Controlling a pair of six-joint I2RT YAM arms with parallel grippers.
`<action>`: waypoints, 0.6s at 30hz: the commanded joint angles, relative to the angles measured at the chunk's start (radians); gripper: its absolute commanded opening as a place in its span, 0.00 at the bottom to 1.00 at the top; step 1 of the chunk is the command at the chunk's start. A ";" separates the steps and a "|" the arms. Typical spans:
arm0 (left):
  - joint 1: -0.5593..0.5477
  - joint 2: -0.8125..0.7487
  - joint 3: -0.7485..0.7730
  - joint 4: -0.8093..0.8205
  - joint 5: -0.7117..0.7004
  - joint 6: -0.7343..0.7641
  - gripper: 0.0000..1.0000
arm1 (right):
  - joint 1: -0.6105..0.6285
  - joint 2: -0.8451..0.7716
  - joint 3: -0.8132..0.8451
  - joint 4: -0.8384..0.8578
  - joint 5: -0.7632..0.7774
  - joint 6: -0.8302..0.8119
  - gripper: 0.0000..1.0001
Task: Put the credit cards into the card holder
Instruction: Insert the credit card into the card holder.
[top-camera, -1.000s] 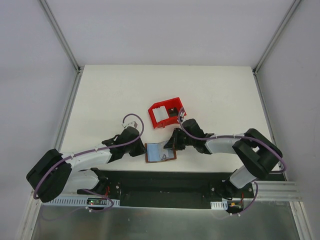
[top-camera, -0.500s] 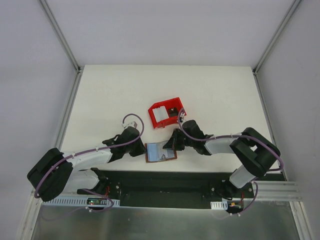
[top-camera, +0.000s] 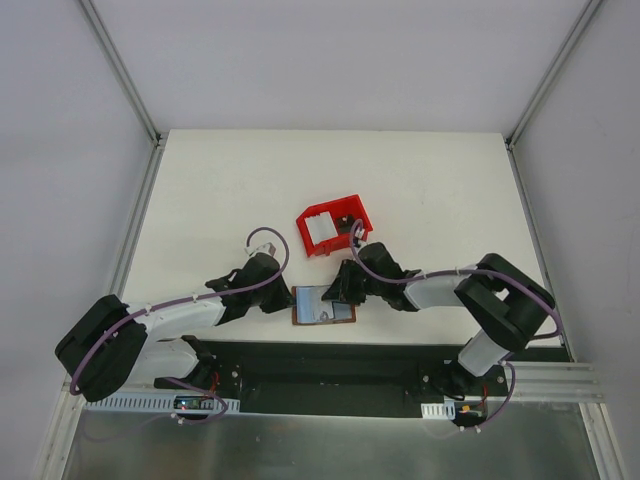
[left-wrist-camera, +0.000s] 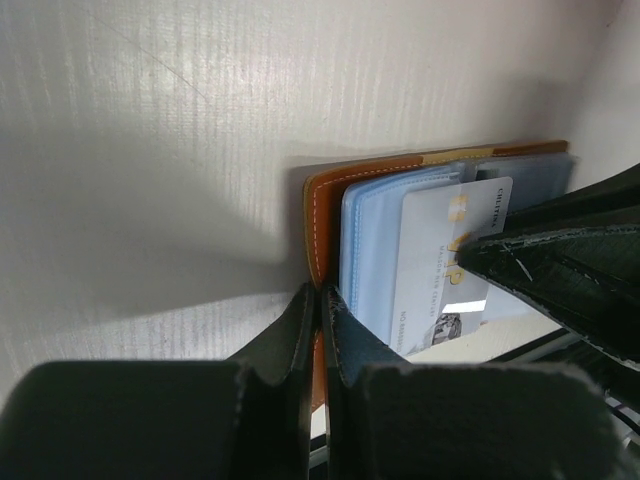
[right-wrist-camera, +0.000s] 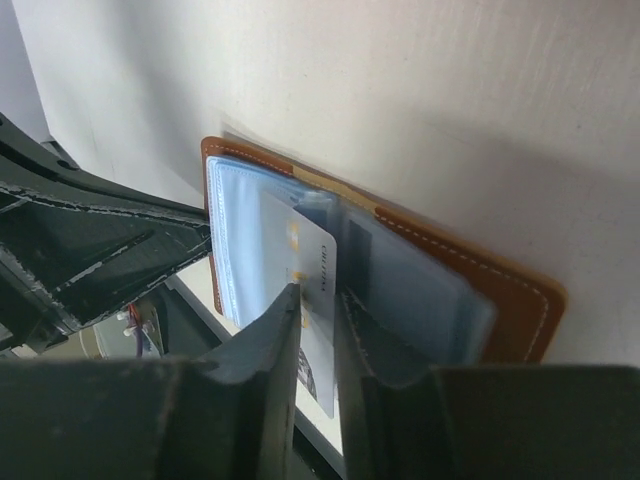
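Note:
The brown card holder (top-camera: 325, 312) lies open near the table's front edge, its pale blue sleeves facing up. My left gripper (top-camera: 285, 302) is shut on the holder's brown left cover (left-wrist-camera: 322, 215), pinning it. A whitish credit card (left-wrist-camera: 440, 250) sits partly inside a sleeve. My right gripper (top-camera: 337, 294) is at the holder's right side. Its fingers (right-wrist-camera: 285, 320) stand slightly apart on either side of that credit card (right-wrist-camera: 312, 262), with a visible gap. The holder's brown right cover (right-wrist-camera: 500, 290) lies flat on the table.
A red plastic bin (top-camera: 348, 207) stands just behind the holder, with something pale and flat (top-camera: 320, 232) inside. The black base rail (top-camera: 320, 365) runs along the near edge. White walls and metal posts enclose the table.
The right gripper has moved a little left and lowered the card into the holder, which now lies flatter. Its jaws have parted slightly. The left gripper has stayed put.

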 joint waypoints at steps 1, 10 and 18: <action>0.007 0.001 -0.013 0.006 0.016 -0.008 0.00 | 0.012 -0.070 0.041 -0.176 0.081 -0.075 0.27; 0.007 -0.024 -0.006 0.006 0.018 0.006 0.00 | 0.047 -0.081 0.119 -0.356 0.136 -0.141 0.38; 0.008 -0.025 0.000 0.006 0.027 0.009 0.00 | 0.116 -0.044 0.229 -0.414 0.110 -0.161 0.38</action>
